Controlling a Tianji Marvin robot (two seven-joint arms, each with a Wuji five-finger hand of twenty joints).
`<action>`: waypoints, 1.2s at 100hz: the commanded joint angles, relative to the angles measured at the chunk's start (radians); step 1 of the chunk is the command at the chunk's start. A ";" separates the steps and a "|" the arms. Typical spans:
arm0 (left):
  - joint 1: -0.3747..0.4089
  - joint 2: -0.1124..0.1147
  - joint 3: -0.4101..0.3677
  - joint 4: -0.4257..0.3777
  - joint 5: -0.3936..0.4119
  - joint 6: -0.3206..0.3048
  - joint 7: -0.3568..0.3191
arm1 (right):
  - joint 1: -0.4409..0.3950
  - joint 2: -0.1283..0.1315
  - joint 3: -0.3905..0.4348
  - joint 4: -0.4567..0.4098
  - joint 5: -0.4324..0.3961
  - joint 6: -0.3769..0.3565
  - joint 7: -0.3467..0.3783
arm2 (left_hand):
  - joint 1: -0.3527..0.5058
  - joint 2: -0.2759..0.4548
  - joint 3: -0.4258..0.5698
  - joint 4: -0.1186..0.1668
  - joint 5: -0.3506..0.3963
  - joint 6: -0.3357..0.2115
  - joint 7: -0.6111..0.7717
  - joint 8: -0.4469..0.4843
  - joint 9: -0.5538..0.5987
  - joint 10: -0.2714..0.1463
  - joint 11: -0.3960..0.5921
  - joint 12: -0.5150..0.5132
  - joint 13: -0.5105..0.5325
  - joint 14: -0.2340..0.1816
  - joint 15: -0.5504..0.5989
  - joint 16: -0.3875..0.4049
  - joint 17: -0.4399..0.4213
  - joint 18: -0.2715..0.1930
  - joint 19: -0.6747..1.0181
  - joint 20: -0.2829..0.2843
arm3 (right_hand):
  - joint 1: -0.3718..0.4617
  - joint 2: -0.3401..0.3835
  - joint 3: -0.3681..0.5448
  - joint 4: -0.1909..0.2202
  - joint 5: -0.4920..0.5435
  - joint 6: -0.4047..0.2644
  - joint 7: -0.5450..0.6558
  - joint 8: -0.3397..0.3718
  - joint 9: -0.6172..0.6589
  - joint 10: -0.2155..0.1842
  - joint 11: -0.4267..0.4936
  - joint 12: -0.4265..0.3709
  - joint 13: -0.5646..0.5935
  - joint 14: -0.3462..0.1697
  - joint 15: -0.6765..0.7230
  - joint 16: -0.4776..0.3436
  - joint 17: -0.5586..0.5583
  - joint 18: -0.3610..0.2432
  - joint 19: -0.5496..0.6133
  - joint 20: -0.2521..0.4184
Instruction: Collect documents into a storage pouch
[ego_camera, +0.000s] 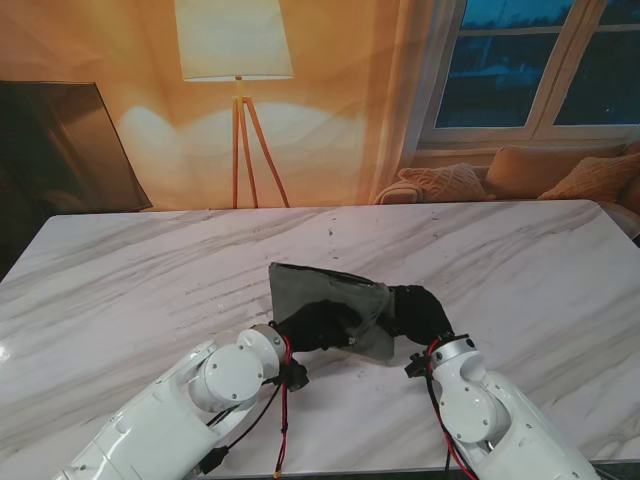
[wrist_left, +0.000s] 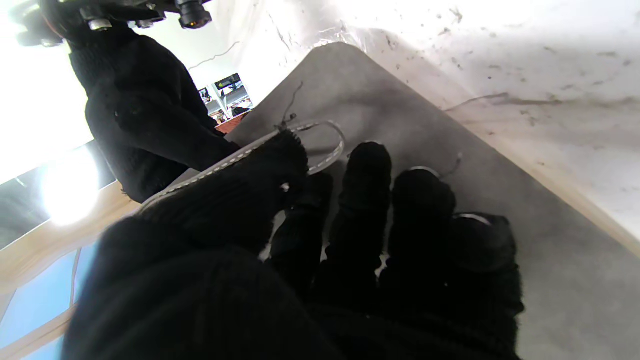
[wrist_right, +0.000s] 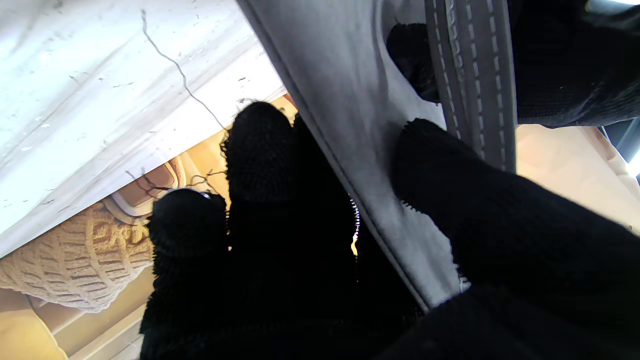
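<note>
A grey fabric storage pouch (ego_camera: 318, 284) is held between both black-gloved hands near the front middle of the marble table (ego_camera: 140, 270), one corner resting farther from me. My left hand (ego_camera: 318, 322) is shut on the pouch's near edge; in the left wrist view its fingers (wrist_left: 367, 165) lie spread on the flat grey panel. My right hand (ego_camera: 416, 312) is shut on the pouch's right end; in the right wrist view its thumb (wrist_right: 430, 165) presses the grey panel (wrist_right: 340, 90) and its fingers (wrist_right: 260, 145) lie behind. No documents are visible.
A floor lamp (ego_camera: 236, 60) stands beyond the table's far edge. A sofa with cushions (ego_camera: 520, 175) sits under the window at the far right, and a dark screen (ego_camera: 60, 145) leans at the far left.
</note>
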 joint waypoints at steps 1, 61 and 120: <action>-0.002 -0.013 0.005 0.007 -0.018 -0.006 -0.018 | -0.002 -0.005 -0.001 -0.007 0.000 0.006 0.009 | 0.000 -0.018 0.015 -0.027 0.000 -0.034 -0.009 -0.006 0.056 -0.009 0.045 0.022 0.034 0.100 0.047 0.016 0.046 -0.046 0.046 -0.005 | 0.016 0.033 0.038 -0.011 0.049 -0.039 0.050 0.018 0.026 0.047 0.018 -0.003 0.044 -0.022 0.021 -0.013 0.001 -0.017 0.044 -0.013; -0.024 -0.053 0.037 0.059 -0.073 -0.034 0.047 | -0.001 -0.006 0.000 -0.007 0.005 0.007 0.010 | 0.008 -0.072 -0.051 -0.058 0.050 -0.059 0.498 0.168 0.051 0.000 0.106 -0.013 0.054 0.102 0.065 0.009 0.071 -0.033 0.065 -0.031 | 0.015 0.034 0.038 -0.011 0.050 -0.038 0.050 0.019 0.026 0.047 0.019 -0.005 0.045 -0.023 0.021 -0.014 0.002 -0.017 0.045 -0.014; 0.036 -0.032 -0.008 -0.023 -0.114 -0.017 0.017 | -0.004 -0.004 0.004 -0.009 0.001 0.011 0.013 | 0.324 0.108 -0.190 -0.033 0.124 -0.068 0.557 0.226 -0.103 0.025 -0.256 0.121 -0.211 0.088 -0.177 -0.045 -0.222 -0.085 -0.142 -0.039 | 0.020 0.033 0.041 -0.010 0.049 -0.040 0.050 0.018 0.026 0.047 0.020 -0.005 0.044 -0.024 0.021 -0.015 0.002 -0.017 0.045 -0.015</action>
